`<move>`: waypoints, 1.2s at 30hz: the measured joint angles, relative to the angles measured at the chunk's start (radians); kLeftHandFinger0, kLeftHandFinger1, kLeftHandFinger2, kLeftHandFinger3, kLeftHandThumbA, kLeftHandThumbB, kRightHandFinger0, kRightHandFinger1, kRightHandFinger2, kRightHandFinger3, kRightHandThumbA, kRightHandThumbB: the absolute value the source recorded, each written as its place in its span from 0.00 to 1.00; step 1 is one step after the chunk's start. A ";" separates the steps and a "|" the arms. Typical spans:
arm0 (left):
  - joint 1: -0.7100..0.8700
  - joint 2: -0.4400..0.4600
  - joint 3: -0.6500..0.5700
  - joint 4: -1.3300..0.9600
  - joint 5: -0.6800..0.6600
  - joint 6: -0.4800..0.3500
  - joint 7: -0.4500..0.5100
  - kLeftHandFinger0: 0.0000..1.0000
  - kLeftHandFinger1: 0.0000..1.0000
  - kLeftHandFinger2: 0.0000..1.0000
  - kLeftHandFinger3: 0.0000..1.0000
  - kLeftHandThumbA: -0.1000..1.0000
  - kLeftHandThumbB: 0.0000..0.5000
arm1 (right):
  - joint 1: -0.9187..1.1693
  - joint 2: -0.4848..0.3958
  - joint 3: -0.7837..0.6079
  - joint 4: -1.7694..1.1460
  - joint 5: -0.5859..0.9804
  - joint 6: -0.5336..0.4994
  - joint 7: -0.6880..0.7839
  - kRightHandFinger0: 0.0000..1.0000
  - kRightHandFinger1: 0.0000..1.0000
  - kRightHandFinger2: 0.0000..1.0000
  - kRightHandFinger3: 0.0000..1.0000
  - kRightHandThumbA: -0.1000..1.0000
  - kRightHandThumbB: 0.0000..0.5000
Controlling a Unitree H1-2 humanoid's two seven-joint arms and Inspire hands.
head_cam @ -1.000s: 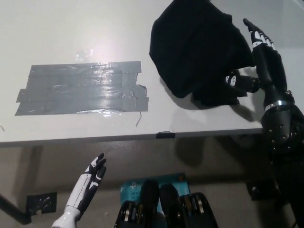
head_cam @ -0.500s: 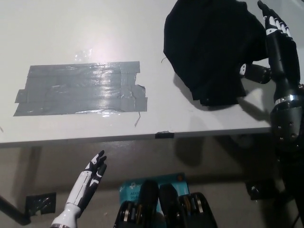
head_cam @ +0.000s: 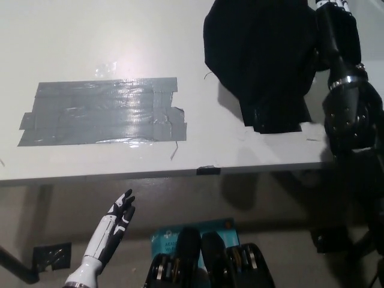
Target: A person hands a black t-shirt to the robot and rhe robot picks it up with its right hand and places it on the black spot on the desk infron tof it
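Right arm now higher in view than half a second ago, reaching toward one o'clock, with only a sliver of the right hand left at the top edge; fingers cut off by the frame, so cannot tell whether clamped on cloth or not. T-shirt shifted with it: bunched black heap now pressed against the arm at one o'clock on the desk, lower hem hanging or lying toward four o'clock of the heap, upper part running out of view. Looks lifted or dragged rather than released, judging by how the cloth follows the arm. Grey taped patch at nine to ten o'clock unchanged, bare, well apart from the shirt; edge of the black spot visible under the shirt's lower end, so that spot taken as the target. Left hand resting below the desk edge at seven o'clock, fingers straight and slightly spread, holding nothing. For the task: pickup apparently under way, placing not yet begun, and no long carry leftward across the desk needed.
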 measured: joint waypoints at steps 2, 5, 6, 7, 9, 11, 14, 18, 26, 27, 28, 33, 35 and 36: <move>0.000 0.000 -0.001 0.001 0.000 0.001 0.000 1.00 1.00 1.00 1.00 1.00 1.00 | -0.004 0.005 0.002 0.050 -0.002 -0.018 -0.033 0.01 0.13 0.32 0.39 0.00 0.46; 0.000 0.000 -0.003 0.001 0.000 0.003 0.000 1.00 1.00 1.00 1.00 1.00 1.00 | -0.004 0.011 0.008 0.103 -0.009 -0.045 -0.085 0.00 0.29 0.65 0.69 0.00 0.45; 0.000 0.000 -0.003 0.000 0.000 0.004 0.000 1.00 1.00 1.00 1.00 1.00 1.00 | -0.004 0.011 0.011 0.119 -0.011 -0.056 -0.103 0.00 0.31 0.68 0.74 0.00 0.47; 0.000 0.000 -0.003 0.000 0.000 0.005 0.000 1.00 1.00 1.00 1.00 1.00 1.00 | -0.004 0.011 0.014 0.131 -0.013 -0.064 -0.118 0.00 0.31 0.67 0.73 0.00 0.48; 0.000 0.000 -0.003 0.001 0.000 0.007 0.000 1.00 1.00 1.00 1.00 1.00 1.00 | -0.005 0.011 0.020 0.152 -0.018 -0.084 -0.148 0.00 0.30 0.65 0.71 0.00 0.50; 0.000 0.000 -0.003 0.000 -0.002 0.008 -0.001 1.00 1.00 1.00 1.00 1.00 1.00 | -0.005 0.011 0.028 0.167 -0.023 -0.108 -0.179 0.00 0.34 0.70 0.74 0.00 0.49; 0.000 0.000 -0.003 0.000 -0.002 0.008 -0.002 1.00 1.00 1.00 1.00 1.00 1.00 | -0.005 0.011 0.038 0.172 -0.029 -0.142 -0.224 0.06 0.47 0.83 0.88 0.00 0.44; 0.000 0.005 -0.003 0.000 -0.002 0.008 -0.008 1.00 1.00 1.00 1.00 1.00 1.00 | -0.005 0.009 0.041 0.153 -0.032 -0.187 -0.275 0.03 0.50 0.83 0.97 0.00 0.42; -0.010 0.016 -0.002 0.013 -0.005 0.006 -0.024 1.00 1.00 1.00 1.00 1.00 1.00 | -0.003 -0.016 0.033 -0.023 -0.035 -0.227 -0.316 0.07 0.55 0.88 1.00 0.00 0.37; -0.012 0.016 -0.001 0.013 -0.006 0.006 -0.025 1.00 1.00 1.00 1.00 1.00 1.00 | -0.003 -0.018 0.032 -0.048 -0.036 -0.228 -0.316 0.07 0.55 0.88 1.00 0.00 0.37; -0.013 0.016 -0.001 0.013 -0.007 0.006 -0.026 1.00 1.00 1.00 1.00 1.00 1.00 | -0.003 -0.019 0.031 -0.065 -0.036 -0.229 -0.316 0.09 0.57 0.90 1.00 0.00 0.38; -0.019 0.016 0.001 0.022 -0.017 0.006 -0.027 1.00 1.00 1.00 1.00 1.00 1.00 | -0.003 -0.029 0.026 -0.135 -0.037 -0.234 -0.316 0.09 0.56 0.93 1.00 0.00 0.44; -0.019 0.016 0.000 0.022 -0.018 0.006 -0.027 1.00 1.00 1.00 1.00 1.00 1.00 | -0.002 -0.032 0.027 -0.124 -0.037 -0.242 -0.316 0.08 0.55 0.92 1.00 0.00 0.42; -0.019 0.016 0.000 0.022 -0.018 0.006 -0.027 1.00 1.00 1.00 1.00 1.00 1.00 | -0.002 -0.032 0.029 -0.113 -0.037 -0.244 -0.316 0.05 0.52 0.87 1.00 0.00 0.43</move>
